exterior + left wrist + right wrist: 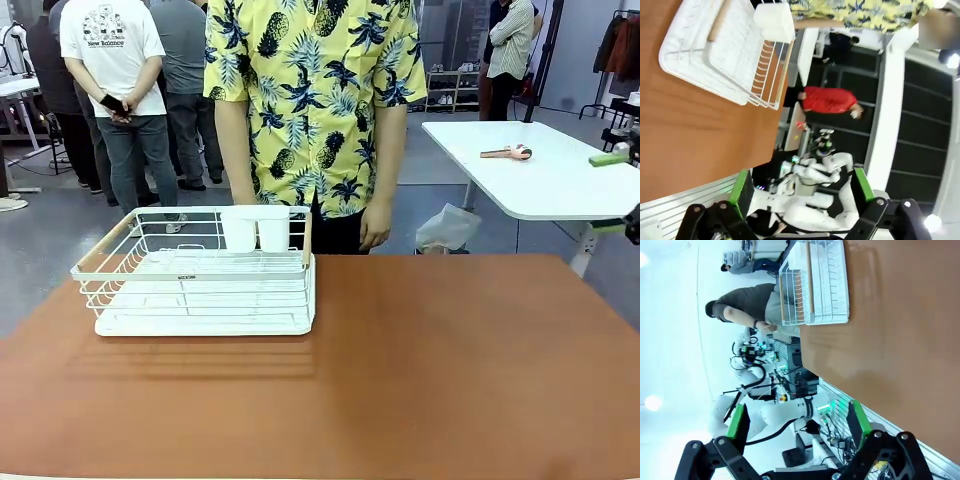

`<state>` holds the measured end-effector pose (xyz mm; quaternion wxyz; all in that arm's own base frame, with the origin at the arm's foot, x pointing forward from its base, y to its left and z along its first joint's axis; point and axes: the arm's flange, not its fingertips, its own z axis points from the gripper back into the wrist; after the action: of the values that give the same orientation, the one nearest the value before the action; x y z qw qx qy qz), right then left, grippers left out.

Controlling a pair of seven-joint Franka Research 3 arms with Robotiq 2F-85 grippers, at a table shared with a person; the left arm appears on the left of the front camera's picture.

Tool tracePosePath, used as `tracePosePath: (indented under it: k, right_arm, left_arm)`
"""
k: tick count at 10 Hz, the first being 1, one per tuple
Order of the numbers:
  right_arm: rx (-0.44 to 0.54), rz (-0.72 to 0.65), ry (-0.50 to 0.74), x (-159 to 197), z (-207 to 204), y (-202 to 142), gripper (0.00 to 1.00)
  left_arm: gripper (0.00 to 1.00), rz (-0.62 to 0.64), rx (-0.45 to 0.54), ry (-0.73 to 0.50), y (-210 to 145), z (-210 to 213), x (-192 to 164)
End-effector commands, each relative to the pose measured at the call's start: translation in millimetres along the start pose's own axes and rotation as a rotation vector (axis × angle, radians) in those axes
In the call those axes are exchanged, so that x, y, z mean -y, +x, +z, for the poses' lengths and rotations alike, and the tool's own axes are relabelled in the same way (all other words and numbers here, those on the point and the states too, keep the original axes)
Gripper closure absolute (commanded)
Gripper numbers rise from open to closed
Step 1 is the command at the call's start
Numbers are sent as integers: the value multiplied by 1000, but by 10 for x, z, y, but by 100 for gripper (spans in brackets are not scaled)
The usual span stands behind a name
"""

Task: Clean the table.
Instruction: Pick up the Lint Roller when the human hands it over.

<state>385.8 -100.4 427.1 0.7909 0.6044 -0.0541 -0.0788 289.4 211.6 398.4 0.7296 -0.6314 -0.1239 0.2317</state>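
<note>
Table: the reddish-brown table (450, 380) spans the near part of the front view from left to right, and a dish rack stands on its far left part.
Rack: a white wire dish rack (200, 285) with wooden side handles sits upright on a white tray.
Cups: two white cups (255, 230) stand side by side inside the rack at its far edge.
Person: a person (310, 100) in a yellow pineapple-print shirt stands at the far side, just behind the rack's right end, with one hand (375, 225) hanging near the table's far edge.
Left end effector: the left end effector (801, 176) has its fingers spread wide with nothing between them. The table (690, 140) and rack (715, 60) lie off to one side.
Right end effector: the right end effector (798, 421) is likewise spread wide and empty. The table (890, 340) and rack (820, 285) lie well beyond it.
White table: a white table (540, 170) stands far right and carries a small pinkish tool (507, 152).
Bag: a crumpled plastic bag (447, 230) lies on the floor between the two tables.
</note>
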Motion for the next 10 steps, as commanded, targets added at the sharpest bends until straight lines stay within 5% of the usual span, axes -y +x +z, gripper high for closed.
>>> tracePosePath:
  k: [1, 10]
  right_arm:
    - [10, -5, 45, 200, -26, 71, 0]
    - [86, 14, 121, 854, 665, -268, 0]
  left_arm:
    - [0, -8, -24, -70, 179, -157, -238]
    - [0, -29, -59, -17, 155, -19, -180]
